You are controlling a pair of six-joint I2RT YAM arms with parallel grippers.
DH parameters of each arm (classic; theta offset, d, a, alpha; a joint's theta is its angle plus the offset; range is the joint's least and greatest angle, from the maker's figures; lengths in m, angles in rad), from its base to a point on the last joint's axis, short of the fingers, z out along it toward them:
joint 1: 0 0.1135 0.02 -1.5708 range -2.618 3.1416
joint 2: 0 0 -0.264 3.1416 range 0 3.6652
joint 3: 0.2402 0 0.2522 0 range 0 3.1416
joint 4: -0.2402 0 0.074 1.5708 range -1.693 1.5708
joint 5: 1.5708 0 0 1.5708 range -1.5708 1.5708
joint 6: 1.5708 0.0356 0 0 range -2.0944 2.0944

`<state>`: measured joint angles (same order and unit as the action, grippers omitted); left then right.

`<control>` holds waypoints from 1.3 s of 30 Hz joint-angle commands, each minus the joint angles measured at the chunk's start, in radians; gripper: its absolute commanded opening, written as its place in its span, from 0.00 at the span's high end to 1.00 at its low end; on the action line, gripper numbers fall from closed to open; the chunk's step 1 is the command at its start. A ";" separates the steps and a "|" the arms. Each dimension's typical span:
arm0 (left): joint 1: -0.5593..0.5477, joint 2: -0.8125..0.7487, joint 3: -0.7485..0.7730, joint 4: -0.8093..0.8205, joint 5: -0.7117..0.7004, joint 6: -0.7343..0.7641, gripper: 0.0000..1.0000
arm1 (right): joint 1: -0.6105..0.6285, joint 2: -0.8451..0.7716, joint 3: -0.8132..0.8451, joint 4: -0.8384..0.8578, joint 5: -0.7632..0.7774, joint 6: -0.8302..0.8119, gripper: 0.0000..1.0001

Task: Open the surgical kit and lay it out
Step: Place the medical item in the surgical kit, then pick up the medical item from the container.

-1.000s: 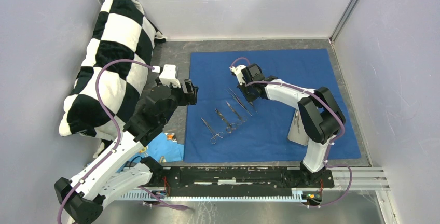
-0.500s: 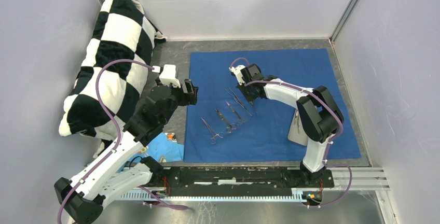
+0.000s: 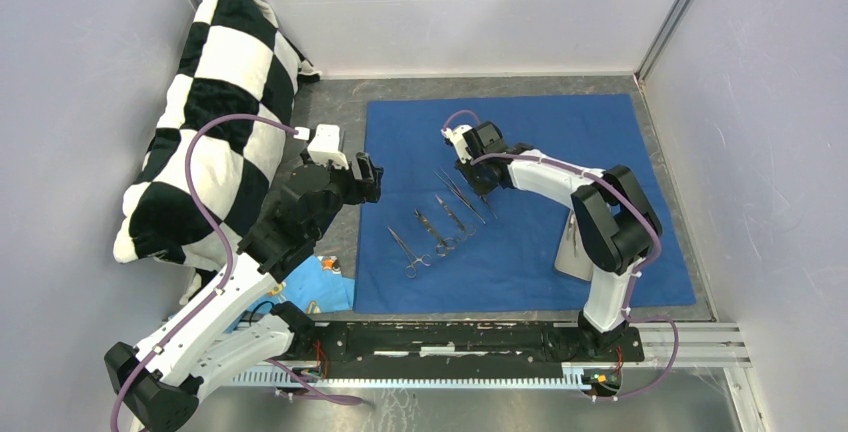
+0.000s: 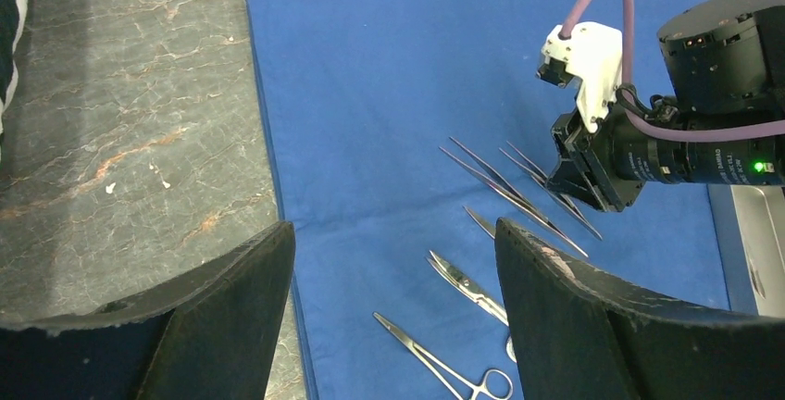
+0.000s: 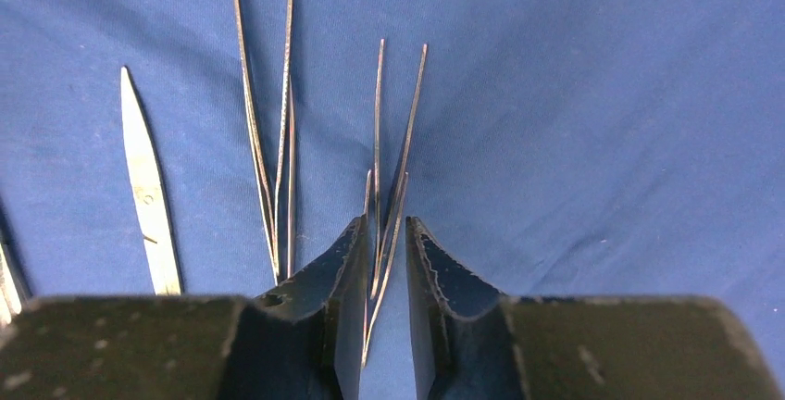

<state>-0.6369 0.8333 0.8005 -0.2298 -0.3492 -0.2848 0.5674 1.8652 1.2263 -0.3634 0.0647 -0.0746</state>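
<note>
The dark blue cloth (image 3: 580, 132) lies spread flat on the table. On it, several thin silver instruments lie in a row: forceps (image 3: 408, 252), scissors (image 3: 455, 217) and long tweezers (image 3: 458, 190). The steel tray (image 3: 572, 252) sits by the right arm's elbow. My right gripper (image 5: 383, 233) is low over the cloth, its fingers slightly apart on either side of a pair of tweezers (image 5: 393, 131) lying there, with a gap on the right side. A second pair of tweezers (image 5: 268, 141) lies just to the left. My left gripper (image 4: 393, 261) hangs wide open and holds nothing, above the cloth's left edge.
A black-and-white checkered pillow (image 3: 215, 102) leans in the back left corner. A light blue cloth scrap (image 3: 320, 282) lies near the left arm's base. Grey walls enclose the table on three sides. Bare marbled tabletop (image 4: 139, 122) shows left of the cloth.
My right gripper's fingers have parted from a near-shut hold, and the tweezers now lie loose between them. Both arms have stayed almost still.
</note>
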 commanded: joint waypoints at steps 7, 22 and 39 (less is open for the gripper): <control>0.000 -0.008 0.001 0.041 0.027 0.034 0.15 | -0.022 -0.302 -0.064 -0.093 0.105 0.047 0.62; 0.000 -0.011 -0.001 0.046 0.072 0.022 0.13 | -0.561 -0.690 -0.532 -0.140 -0.048 0.211 0.59; 0.000 -0.007 -0.001 0.041 0.075 0.023 0.12 | -0.561 -0.585 -0.602 -0.107 0.046 0.202 0.73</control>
<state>-0.6369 0.8326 0.7986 -0.2295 -0.2852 -0.2848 0.0063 1.2713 0.6422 -0.4976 0.0647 0.1188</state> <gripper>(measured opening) 0.878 0.272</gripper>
